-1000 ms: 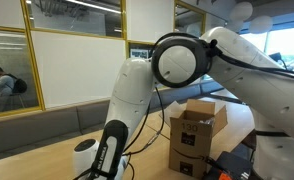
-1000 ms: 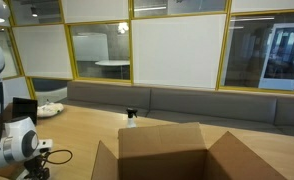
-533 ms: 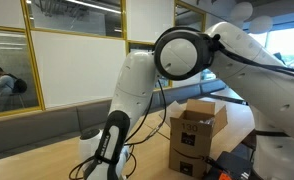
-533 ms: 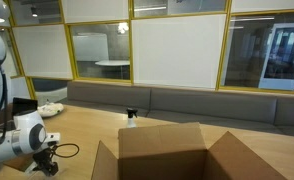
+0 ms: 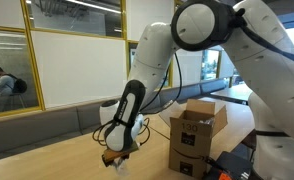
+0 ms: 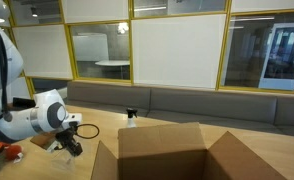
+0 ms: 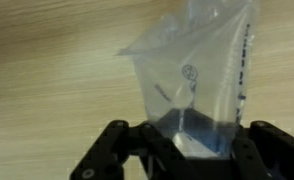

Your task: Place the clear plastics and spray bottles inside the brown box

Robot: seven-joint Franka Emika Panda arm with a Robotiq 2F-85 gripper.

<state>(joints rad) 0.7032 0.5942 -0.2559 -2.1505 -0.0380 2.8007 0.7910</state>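
Note:
In the wrist view my gripper (image 7: 190, 143) is shut on the bottom edge of a clear plastic bag (image 7: 199, 65), which hangs over the wooden table. An exterior view shows the gripper (image 5: 115, 157) lifted off the table, to the left of the open brown box (image 5: 196, 134). From the opposite side the gripper (image 6: 71, 144) hangs left of the brown box (image 6: 177, 157), whose flaps stand open. A small spray bottle (image 6: 131, 118) with a dark top stands on the table behind the box.
A grey bench (image 6: 187, 101) runs along the glass wall behind the table. An orange item (image 6: 1, 150) and a red object (image 6: 49, 109) lie at the table's left end. Black cables (image 6: 85, 130) trail from the wrist.
The jaws closed on the clear plastic bag. The arm then rose from the table and swung towards the brown box, carrying the bag.

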